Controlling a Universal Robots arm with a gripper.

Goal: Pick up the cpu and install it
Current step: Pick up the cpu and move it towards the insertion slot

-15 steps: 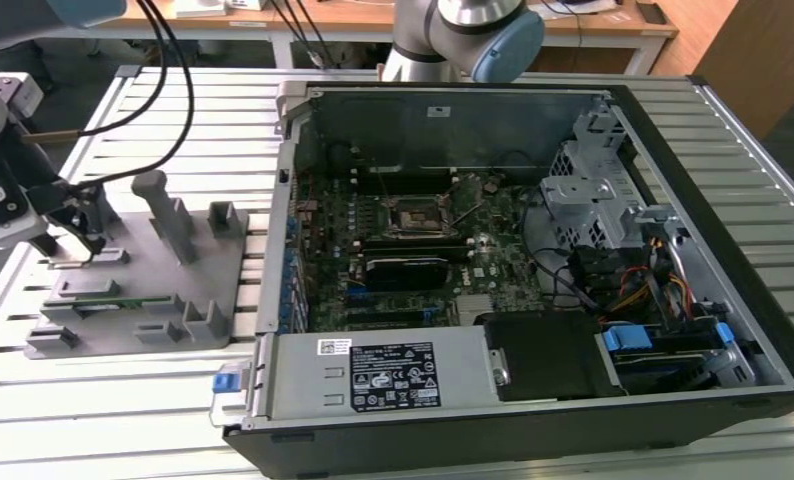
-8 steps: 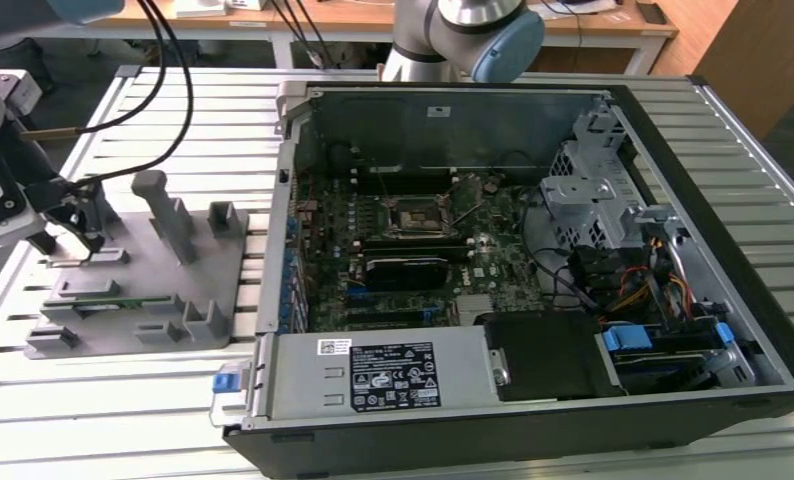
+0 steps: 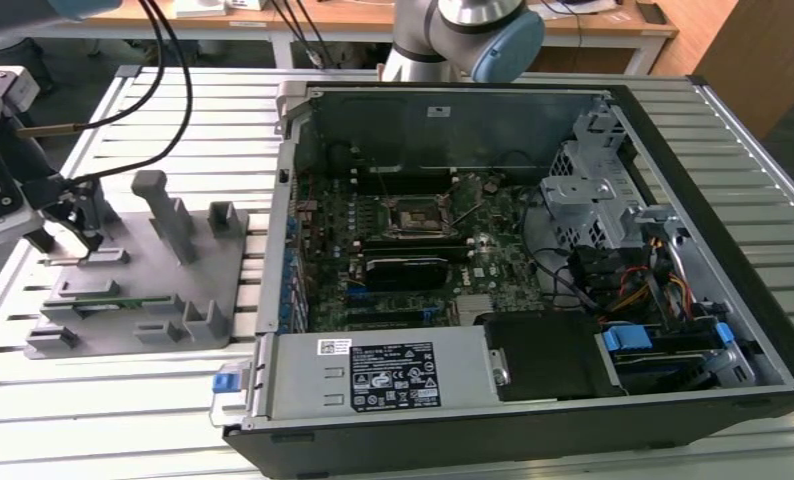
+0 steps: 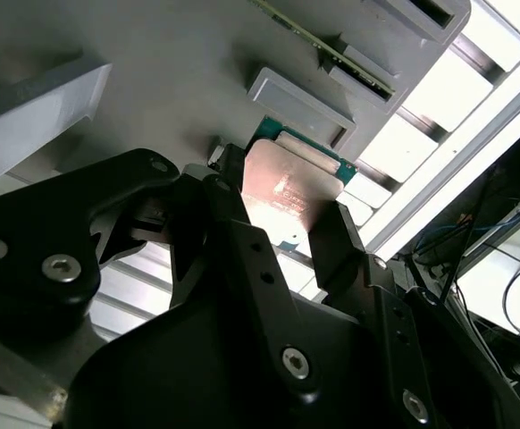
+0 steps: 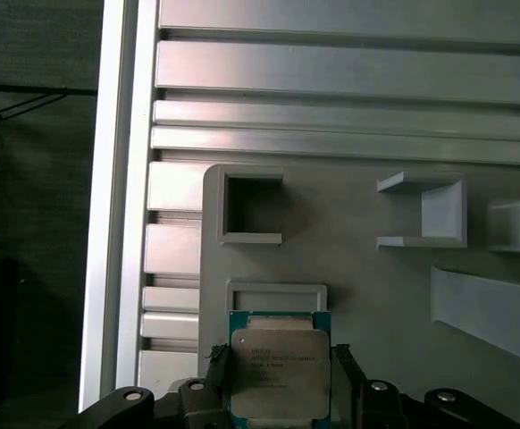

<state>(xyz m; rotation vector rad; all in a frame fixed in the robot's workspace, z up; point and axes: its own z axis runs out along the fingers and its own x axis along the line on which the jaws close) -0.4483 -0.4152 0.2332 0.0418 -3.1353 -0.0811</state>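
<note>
The cpu (image 5: 278,371), a flat square chip with a silver-grey top and a green edge, sits between my gripper's (image 5: 280,382) two black fingers (image 5: 213,380). In the second wrist view the fingers (image 4: 233,192) press against two opposite sides of the cpu (image 4: 287,183). It is just over the grey fixture plate (image 5: 376,295), next to a shallow rectangular frame (image 5: 276,293). In the exterior view my gripper (image 3: 70,240) is low over the far left corner of the fixture plate (image 3: 144,300). The motherboard socket (image 3: 417,215) lies inside the open computer case (image 3: 717,230), well off to the exterior view's right.
Grey upright fixture blocks (image 3: 170,215) stand on the plate, and a green memory stick (image 3: 104,297) lies in one slot. The plate and case rest on a slatted aluminium table (image 3: 90,400). Cables (image 3: 170,70) hang above the table's left side. The arm's base (image 3: 457,40) stands behind the case.
</note>
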